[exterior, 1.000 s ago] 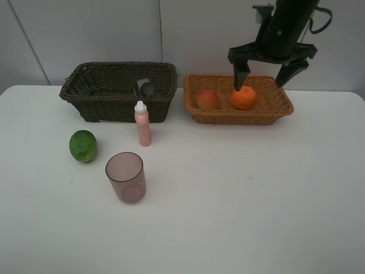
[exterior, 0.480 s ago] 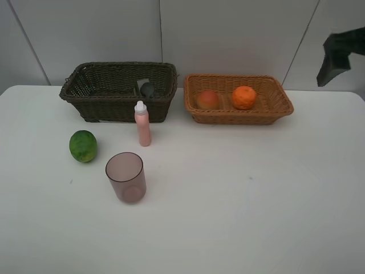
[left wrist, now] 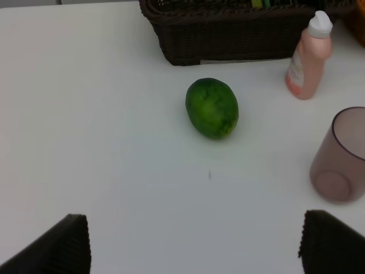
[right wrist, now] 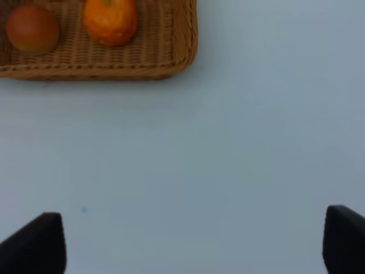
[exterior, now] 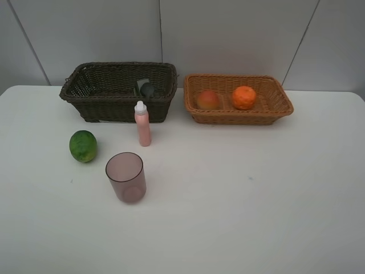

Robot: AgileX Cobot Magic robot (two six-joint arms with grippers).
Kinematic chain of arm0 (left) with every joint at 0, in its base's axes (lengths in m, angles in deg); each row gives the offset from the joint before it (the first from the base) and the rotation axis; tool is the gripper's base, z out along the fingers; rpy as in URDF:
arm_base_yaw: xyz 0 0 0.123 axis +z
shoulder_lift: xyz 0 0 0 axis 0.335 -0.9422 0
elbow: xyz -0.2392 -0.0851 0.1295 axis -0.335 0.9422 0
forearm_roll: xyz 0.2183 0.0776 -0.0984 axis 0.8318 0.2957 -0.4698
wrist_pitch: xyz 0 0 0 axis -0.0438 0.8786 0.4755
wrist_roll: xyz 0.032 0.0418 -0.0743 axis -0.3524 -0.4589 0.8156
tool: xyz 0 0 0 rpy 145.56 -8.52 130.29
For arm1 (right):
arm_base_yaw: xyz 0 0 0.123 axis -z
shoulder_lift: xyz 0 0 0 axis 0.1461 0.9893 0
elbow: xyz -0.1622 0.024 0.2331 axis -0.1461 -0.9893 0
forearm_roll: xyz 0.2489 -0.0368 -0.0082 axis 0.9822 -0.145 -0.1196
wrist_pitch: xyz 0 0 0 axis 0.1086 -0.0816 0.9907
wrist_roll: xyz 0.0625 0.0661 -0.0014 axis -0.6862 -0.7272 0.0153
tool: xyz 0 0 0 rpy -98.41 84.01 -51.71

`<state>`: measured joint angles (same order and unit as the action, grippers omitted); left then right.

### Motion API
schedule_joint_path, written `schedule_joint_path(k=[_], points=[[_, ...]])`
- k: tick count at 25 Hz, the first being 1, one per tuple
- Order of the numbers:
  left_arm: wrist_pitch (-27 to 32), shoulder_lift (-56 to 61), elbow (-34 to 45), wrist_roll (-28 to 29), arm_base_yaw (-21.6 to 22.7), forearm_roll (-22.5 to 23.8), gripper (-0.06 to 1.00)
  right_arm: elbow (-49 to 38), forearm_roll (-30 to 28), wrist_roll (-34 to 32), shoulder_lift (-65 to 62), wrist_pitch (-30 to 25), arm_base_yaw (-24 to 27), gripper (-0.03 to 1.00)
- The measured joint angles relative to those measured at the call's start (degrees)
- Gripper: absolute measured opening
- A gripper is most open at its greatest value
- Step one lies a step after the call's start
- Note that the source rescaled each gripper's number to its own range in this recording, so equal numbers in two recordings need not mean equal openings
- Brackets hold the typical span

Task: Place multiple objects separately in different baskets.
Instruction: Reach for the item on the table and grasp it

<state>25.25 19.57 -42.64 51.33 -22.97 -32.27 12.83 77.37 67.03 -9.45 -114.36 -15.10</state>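
Note:
The orange (exterior: 244,97) and the peach-like fruit (exterior: 208,99) lie in the light tan basket (exterior: 239,117). A dark bottle (exterior: 146,89) rests inside the dark brown basket (exterior: 97,107). In front of that basket stand the pink bottle (exterior: 142,124), the green fruit (exterior: 83,146) and the mauve cup (exterior: 126,177). Neither arm shows in the exterior view. My left gripper (left wrist: 197,245) is open and empty above the table, short of the green fruit (left wrist: 211,108). My right gripper (right wrist: 191,242) is open and empty over bare table, back from the tan basket (right wrist: 114,65).
A white table (exterior: 256,188) holds everything, with a pale panelled wall behind the baskets. The wide stretch of table right of the cup and in front of the tan basket is bare.
The right arm, which hung open over the orange in the tan basket, has pulled away to the right and left the exterior view. The objects have not moved.

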Motion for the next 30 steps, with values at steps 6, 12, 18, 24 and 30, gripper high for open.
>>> schedule_joint_path(k=[6,12,18,24,30], points=[[0.0,0.0,0.0,0.0,0.0,0.0,0.95,-7.2,0.0,1.0,-15.6,0.7,0.0,0.95],[0.0,0.0,0.0,0.0,0.0,0.0,0.95,-8.1,0.0,1.0,-22.7,-0.6,0.0,0.95],[0.0,0.0,0.0,0.0,0.0,0.0,0.95,-8.1,0.1,1.0,-23.6,-4.2,0.0,0.95],[0.0,0.0,0.0,0.0,0.0,0.0,0.95,-8.3,0.1,1.0,-23.6,-4.7,0.0,0.95],[0.0,0.0,0.0,0.0,0.0,0.0,0.95,-15.6,1.0,1.0,-26.0,-3.2,0.0,0.95]])
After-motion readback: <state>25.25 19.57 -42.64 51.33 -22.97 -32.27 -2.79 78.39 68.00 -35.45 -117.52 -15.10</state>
